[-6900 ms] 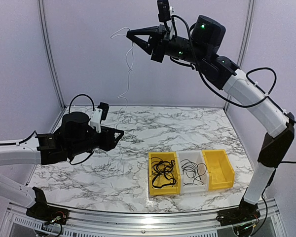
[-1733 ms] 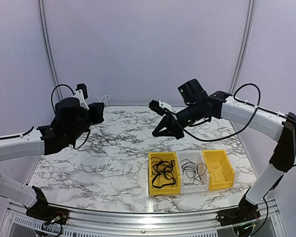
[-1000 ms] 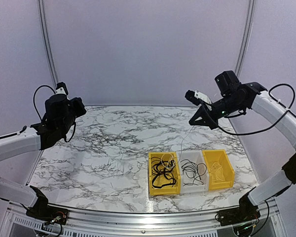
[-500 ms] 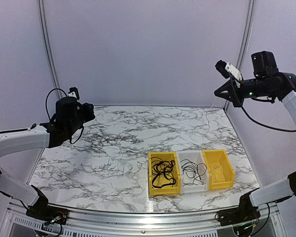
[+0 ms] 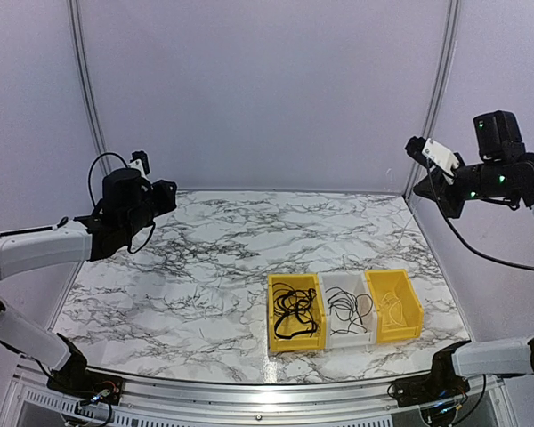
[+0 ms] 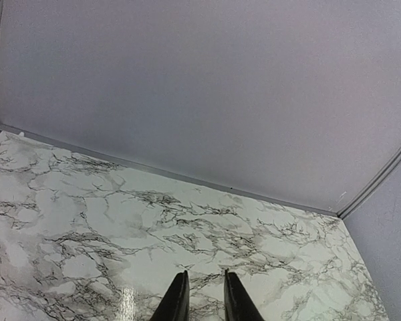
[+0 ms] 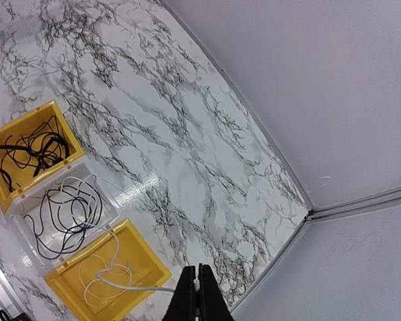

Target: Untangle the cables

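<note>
High at the right, my right gripper (image 5: pixel 420 189) (image 7: pixel 199 271) is shut on a thin white cable (image 7: pixel 120 284). That cable hangs down to the right yellow bin (image 5: pixel 411 307) (image 7: pixel 150 264), where more white cable (image 5: pixel 393 307) lies coiled. Black cables (image 5: pixel 294 311) fill the left yellow bin (image 5: pixel 272 311), and thinner black ones (image 5: pixel 347 307) lie in the clear middle bin (image 5: pixel 345 336). My left gripper (image 5: pixel 169 191) (image 6: pixel 205 274) hovers over the table's far left. Its jaws stand slightly apart with nothing between them.
The three bins stand side by side near the front of the marble table (image 5: pixel 187 267). Grey walls close the table in at the back and both sides. A corner post (image 5: pixel 440 98) runs close beside my right gripper.
My right gripper, still shut on the white cable, has swung down and out to the right wall. My left arm has shifted slightly and its jaws have narrowed a little.
</note>
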Tool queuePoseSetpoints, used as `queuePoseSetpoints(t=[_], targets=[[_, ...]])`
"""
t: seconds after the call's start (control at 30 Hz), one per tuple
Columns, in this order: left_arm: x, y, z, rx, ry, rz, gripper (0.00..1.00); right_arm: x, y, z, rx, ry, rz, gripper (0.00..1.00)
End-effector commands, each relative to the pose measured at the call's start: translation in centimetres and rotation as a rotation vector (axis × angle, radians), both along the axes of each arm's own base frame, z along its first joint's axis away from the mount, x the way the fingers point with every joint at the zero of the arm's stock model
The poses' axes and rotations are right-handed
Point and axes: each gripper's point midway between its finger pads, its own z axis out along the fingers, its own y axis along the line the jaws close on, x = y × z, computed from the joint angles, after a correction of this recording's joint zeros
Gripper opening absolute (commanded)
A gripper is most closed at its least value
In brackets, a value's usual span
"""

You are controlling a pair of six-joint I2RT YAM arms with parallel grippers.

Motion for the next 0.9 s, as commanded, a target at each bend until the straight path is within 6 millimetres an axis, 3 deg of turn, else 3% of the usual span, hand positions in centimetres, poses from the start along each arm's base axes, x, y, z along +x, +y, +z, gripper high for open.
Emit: queuePoseSetpoints(t=[0.0,0.1,0.33,0.67,0.87], targets=[[0.8,-0.6,0.7,0.003,-0.021,-0.018,0.21,-1.5,-2.1,-1.0,-0.114,0.012,-0.036,0.0],[1.2,-1.1,0.3,0.006,-0.011,-0.035,0.22,-2.4,-2.7,-2.2,-0.162,0.035,-0.026,0.0],[1.5,-1.8,-0.5,-0.007,0.013,-0.057,0.23,-3.7,-2.8,-10.6,-0.233,0.161,0.043,0.0],[0.2,-1.2,-1.4,-0.028,0.035,-0.055,0.24,-1.3,-0.8,-17.4,-0.145,0.253,0.06,0.0],[-0.7,-0.7,-2.2,-0.046,0.056,-0.053,0.25,-1.1,-0.2,-24.0,-0.151,0.37,0.094,0.0]])
